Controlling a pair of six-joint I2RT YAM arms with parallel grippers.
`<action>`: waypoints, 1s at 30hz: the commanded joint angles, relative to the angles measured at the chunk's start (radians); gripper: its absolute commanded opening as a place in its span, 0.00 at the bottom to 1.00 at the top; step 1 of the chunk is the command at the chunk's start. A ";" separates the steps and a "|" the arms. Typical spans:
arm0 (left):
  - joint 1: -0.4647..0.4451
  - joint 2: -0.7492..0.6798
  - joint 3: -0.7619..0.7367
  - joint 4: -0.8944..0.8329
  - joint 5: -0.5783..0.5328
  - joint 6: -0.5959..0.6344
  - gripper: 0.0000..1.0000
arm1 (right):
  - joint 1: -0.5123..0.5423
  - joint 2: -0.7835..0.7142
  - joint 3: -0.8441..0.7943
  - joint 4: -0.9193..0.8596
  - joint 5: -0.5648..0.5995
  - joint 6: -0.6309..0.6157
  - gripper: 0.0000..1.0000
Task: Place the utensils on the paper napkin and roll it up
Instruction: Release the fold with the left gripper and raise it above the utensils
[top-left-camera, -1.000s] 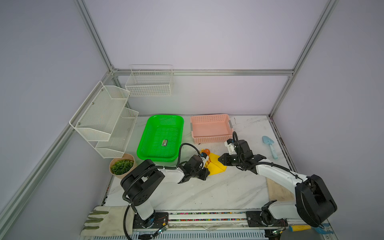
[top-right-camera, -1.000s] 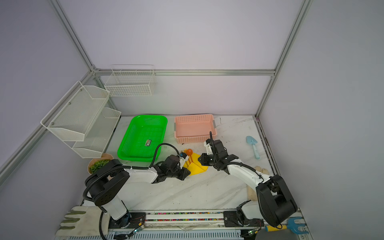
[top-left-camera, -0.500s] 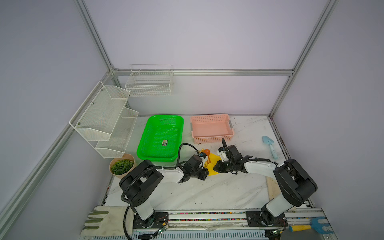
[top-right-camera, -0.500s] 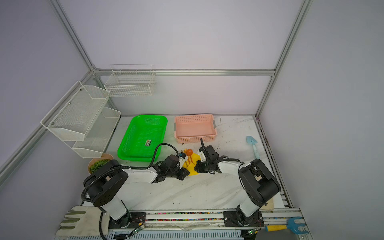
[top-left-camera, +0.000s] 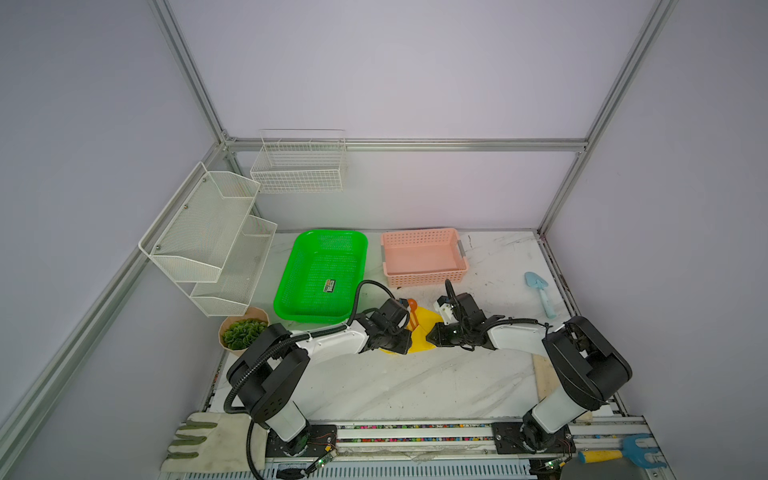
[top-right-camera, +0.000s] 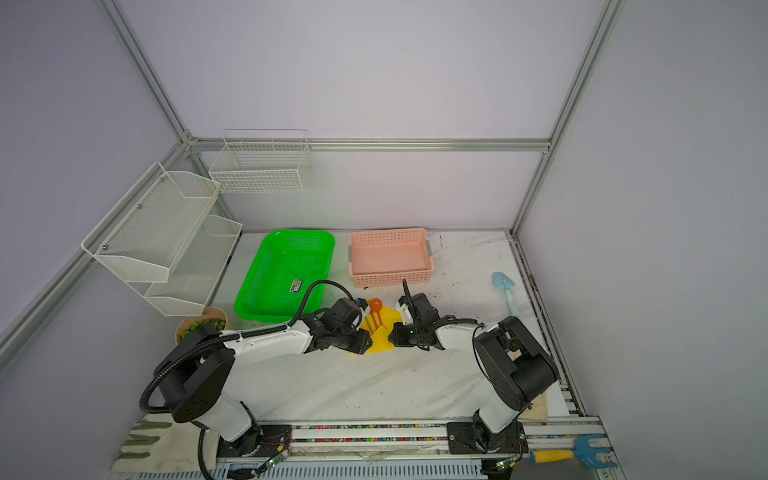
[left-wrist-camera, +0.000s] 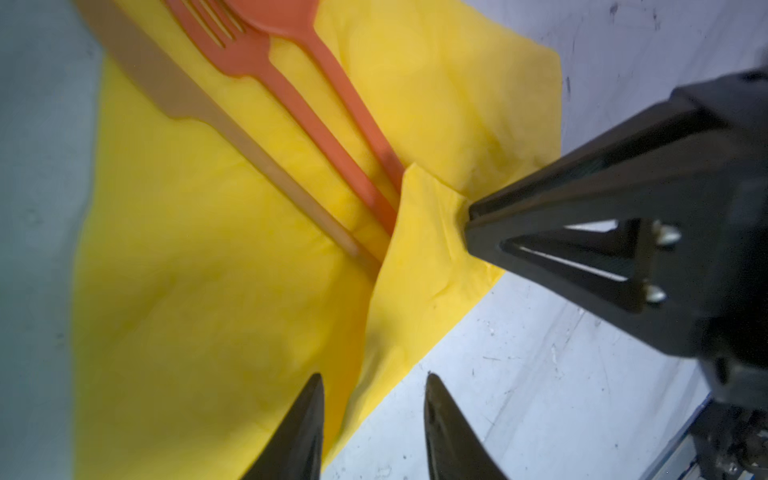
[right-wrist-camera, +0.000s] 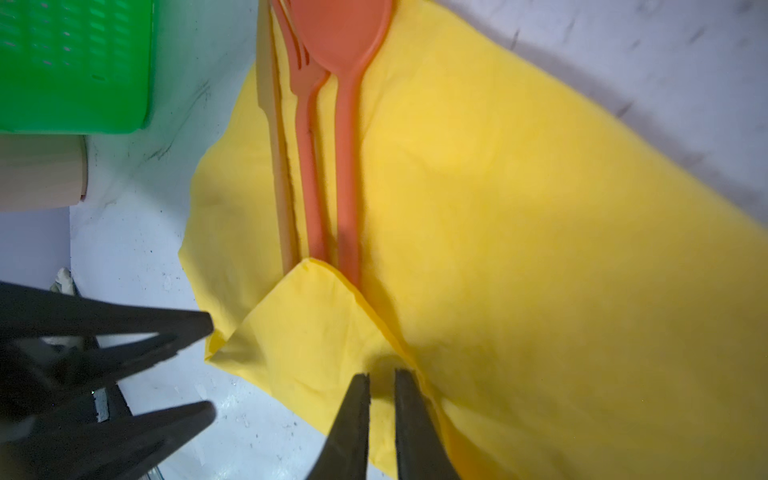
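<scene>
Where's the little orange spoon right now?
In both top views, the spoon lies on the yellow napkin mid-table, beside the fork, just in front of the pink basket.

Your left arm (top-left-camera: 332, 343) and right arm (top-left-camera: 515, 336) stretch low and inward, tools almost meeting. Your left tool (left-wrist-camera: 374, 378) has its jaws parted, gripping nothing. Your right tool (right-wrist-camera: 382, 374), jaws nearly together, pinches a fold of the bright yellow paper napkin (right-wrist-camera: 498, 208).
</scene>
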 joint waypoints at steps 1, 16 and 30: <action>0.012 0.039 0.209 -0.151 -0.076 -0.025 0.44 | 0.009 -0.001 -0.030 -0.015 0.015 0.012 0.18; 0.020 0.285 0.546 -0.439 -0.216 -0.270 0.58 | 0.011 -0.048 -0.039 -0.016 0.022 0.024 0.16; 0.022 0.370 0.604 -0.439 -0.170 -0.445 0.80 | 0.011 -0.046 -0.051 0.014 0.019 0.037 0.15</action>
